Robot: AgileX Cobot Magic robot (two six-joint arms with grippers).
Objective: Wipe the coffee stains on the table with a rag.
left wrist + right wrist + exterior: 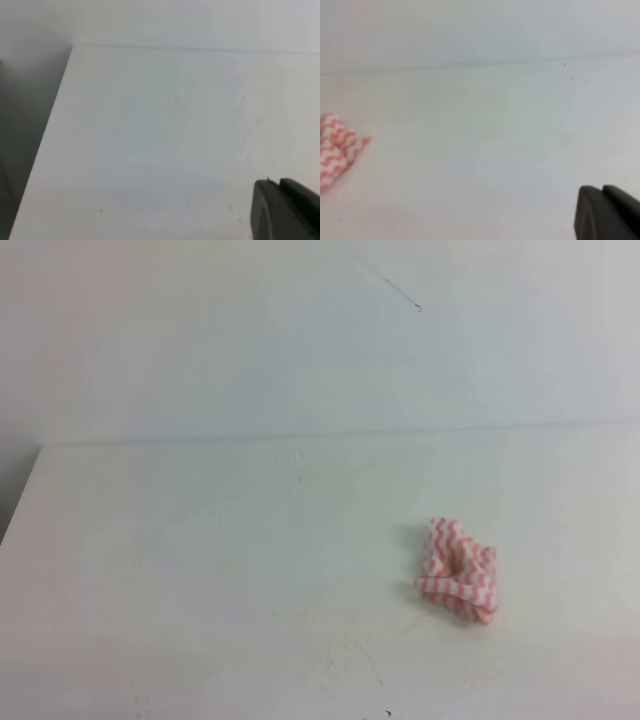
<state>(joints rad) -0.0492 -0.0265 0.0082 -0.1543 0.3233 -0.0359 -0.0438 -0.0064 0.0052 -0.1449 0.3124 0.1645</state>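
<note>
A crumpled rag (458, 571) lies alone on the table (200, 570) (grippers' state unclear); wiping blind could miss any stain.

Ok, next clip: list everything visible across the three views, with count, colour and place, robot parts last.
Crumpled red-and-white zigzag-striped cloth rag: one, red and white, lying on the table right of centre in the high view; also at the left edge of the right wrist view.
Large plain white tabletop: one, white, fills the lower part of every view; faint specks and smudges on it, no clear orange-brown coffee stain can be made out.
Pale wall: one, whitish grey, behind the table's far edge.
Left gripper: one dark finger part at the lower right corner of the left wrist view; open or shut cannot be told.
Right gripper: one dark finger part at the lower right corner of the right wrist view; state unclear too.
</note>
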